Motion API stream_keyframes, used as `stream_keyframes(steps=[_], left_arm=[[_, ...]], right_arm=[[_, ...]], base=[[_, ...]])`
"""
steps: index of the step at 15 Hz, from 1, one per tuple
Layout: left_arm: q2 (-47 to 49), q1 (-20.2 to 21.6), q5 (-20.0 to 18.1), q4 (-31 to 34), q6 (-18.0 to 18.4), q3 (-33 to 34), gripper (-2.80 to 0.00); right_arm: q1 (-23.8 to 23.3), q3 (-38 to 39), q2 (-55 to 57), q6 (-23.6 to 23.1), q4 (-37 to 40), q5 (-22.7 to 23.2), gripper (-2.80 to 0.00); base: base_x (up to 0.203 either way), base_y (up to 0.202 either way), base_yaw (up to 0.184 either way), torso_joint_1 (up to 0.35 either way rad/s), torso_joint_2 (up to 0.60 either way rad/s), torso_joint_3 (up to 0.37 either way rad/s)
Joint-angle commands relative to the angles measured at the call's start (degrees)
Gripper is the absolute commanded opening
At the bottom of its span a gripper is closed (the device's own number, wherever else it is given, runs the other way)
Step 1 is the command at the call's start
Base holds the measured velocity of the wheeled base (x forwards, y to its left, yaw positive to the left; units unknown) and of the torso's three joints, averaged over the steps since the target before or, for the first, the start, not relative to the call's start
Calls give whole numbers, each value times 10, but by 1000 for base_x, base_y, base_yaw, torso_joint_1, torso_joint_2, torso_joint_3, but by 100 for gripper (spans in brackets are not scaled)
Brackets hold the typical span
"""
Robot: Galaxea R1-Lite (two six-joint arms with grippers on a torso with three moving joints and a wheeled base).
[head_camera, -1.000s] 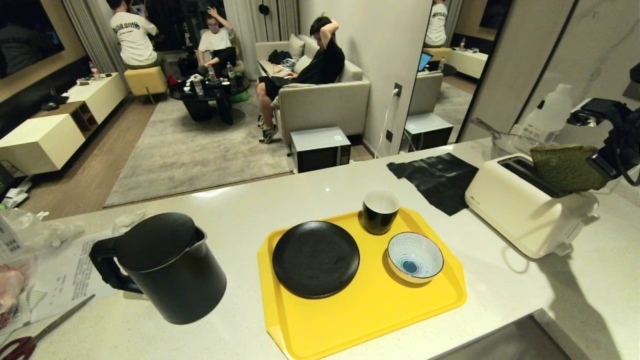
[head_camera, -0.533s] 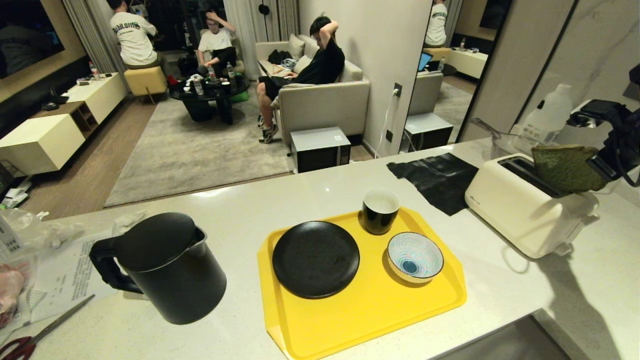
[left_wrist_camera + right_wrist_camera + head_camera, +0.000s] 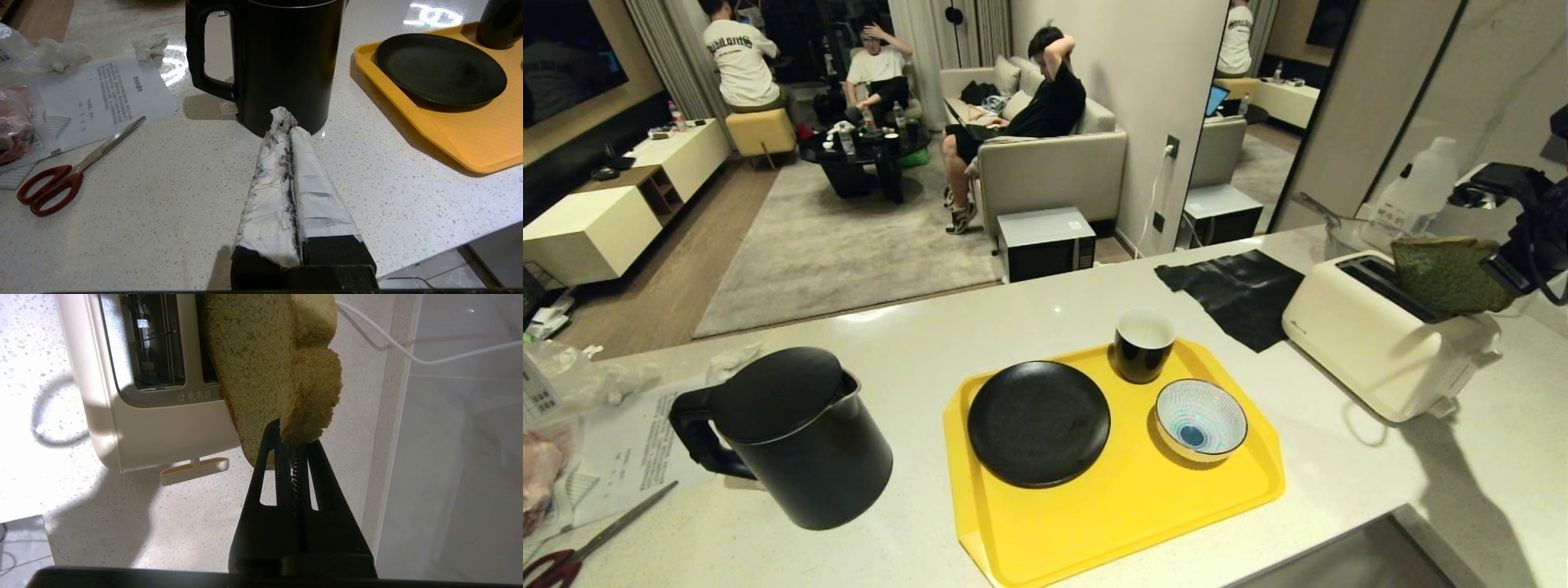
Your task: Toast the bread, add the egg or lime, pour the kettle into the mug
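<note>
Bread [image 3: 261, 371], a thick spongy slice with a rounded tan crust, is pinched at its edge between the tips of the right gripper [image 3: 291, 442], whose smooth black tapered fingers [image 3: 269, 457] press tight on the crumb. Beyond those fingers the slice hangs over the slots of the cream plastic toaster [image 3: 135, 416], its far end at the nearer slot. The left gripper [image 3: 286, 122] has its white tape-wrapped fingers [image 3: 314, 183] pressed together, empty, above the speckled stone counter [image 3: 163, 204]. Just past their tips stands the matte black cylindrical kettle [image 3: 286, 61], loop handle to one side. The glossy black mug [image 3: 1143, 345] sits on the yellow tray [image 3: 1127, 514], beside a flat round black plate [image 3: 1038, 423] and a striped bowl [image 3: 1201, 418].
</note>
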Motion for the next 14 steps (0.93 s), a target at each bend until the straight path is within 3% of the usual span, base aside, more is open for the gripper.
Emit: stream_keyframes(steps=[1, 14], left_arm=[[-2, 0, 0, 0, 0, 0, -280], [-2, 0, -1, 0, 1, 0, -280]], right_arm=[[0, 0, -2, -3, 2, 0, -280], [-2, 0, -1, -11, 1, 0, -280]], base=[[0, 0, 0, 0, 0, 0], [0, 0, 0, 0, 0, 0]])
